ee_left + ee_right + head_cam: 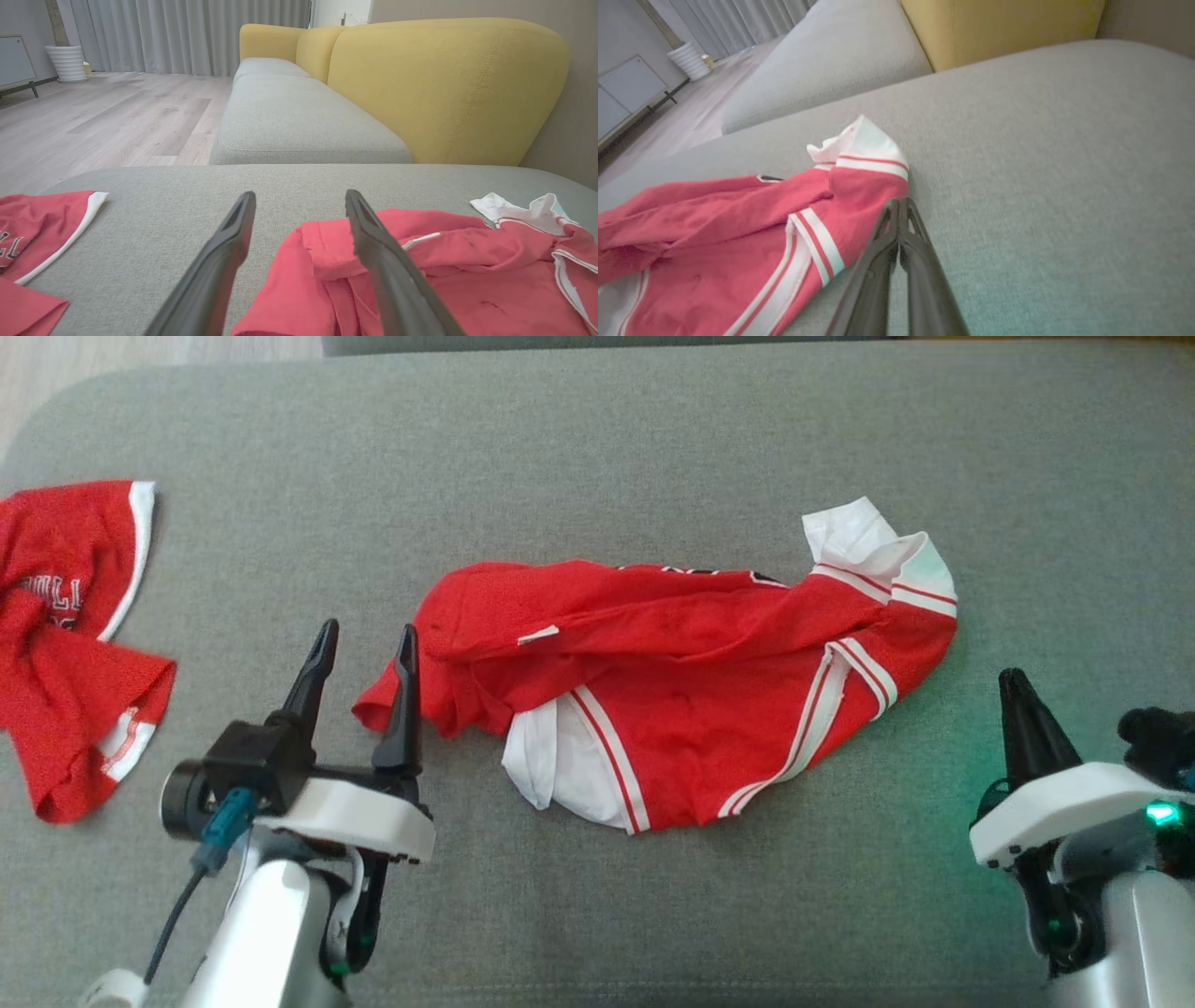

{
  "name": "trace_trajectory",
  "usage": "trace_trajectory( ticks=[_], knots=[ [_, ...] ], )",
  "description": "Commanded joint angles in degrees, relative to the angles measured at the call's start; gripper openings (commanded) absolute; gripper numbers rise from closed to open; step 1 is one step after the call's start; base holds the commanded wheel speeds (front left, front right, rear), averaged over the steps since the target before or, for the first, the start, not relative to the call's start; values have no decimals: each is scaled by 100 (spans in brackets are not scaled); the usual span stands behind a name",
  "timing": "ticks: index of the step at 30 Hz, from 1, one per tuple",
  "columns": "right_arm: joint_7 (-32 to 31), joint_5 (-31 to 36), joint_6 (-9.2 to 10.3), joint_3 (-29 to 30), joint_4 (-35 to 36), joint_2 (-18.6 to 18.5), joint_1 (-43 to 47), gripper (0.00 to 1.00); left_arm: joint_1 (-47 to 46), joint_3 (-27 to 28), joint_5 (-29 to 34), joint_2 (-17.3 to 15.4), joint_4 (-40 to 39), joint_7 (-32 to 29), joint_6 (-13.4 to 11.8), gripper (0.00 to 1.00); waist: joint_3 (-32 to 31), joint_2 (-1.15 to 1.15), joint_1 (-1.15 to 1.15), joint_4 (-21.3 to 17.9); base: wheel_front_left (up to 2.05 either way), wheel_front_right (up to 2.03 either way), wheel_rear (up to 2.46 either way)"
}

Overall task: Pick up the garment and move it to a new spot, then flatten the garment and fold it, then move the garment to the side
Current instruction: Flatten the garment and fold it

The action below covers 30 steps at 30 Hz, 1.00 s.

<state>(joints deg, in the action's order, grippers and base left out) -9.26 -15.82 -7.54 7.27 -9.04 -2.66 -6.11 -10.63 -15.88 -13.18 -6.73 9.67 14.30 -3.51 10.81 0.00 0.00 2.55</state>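
At lower left the left end effector stood spread wide, just beside the crumpled red garment mid-frame on the grey cushion. It looked light and limp, best pinched at its striped corners. At lower right, the right end effector was clenched, empty.

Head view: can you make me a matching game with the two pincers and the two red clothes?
Things:
1. left pincer
2. right pincer
3. striped garment
4. lettered garment

Place or state:
A. shut, holding nothing
B. middle of the grey cushion
C. open
D. far left edge of the grey cushion

Pairs: 1-C, 2-A, 3-B, 4-D.
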Motion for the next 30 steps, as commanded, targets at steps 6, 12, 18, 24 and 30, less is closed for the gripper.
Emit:
trace_trajectory(
  ticks=[6, 12, 18, 24, 30],
  knots=[
    [155, 202, 5, -363, 731, -22, 121, 100, 56, 275, 77, -31, -160, 70, 25, 100, -212, 0, 0, 2, 0, 0, 0],
    [554, 709, 5, -731, 1371, -22, 262, 100, 340, 327, 110, -74, -219, 70, -10, 100, -473, 0, 0, -30, 0, 0, 0],
    [590, 946, 5, -919, 1748, -22, 674, 100, 692, 306, 144, -135, -327, 66, -75, 100, -715, 0, 0, -62, 0, 0, 0],
    [487, 906, 5, -919, 1899, -22, 1031, 100, 983, 272, 155, -189, -491, -37, -163, 100, -830, 0, 0, -103, 0, 0, 0],
    [481, 838, 5, -907, 1917, -22, 1060, 100, 1105, 246, 165, -238, -615, -111, -220, 100, -837, 0, 0, -123, 0, 0, 0]
  ],
)
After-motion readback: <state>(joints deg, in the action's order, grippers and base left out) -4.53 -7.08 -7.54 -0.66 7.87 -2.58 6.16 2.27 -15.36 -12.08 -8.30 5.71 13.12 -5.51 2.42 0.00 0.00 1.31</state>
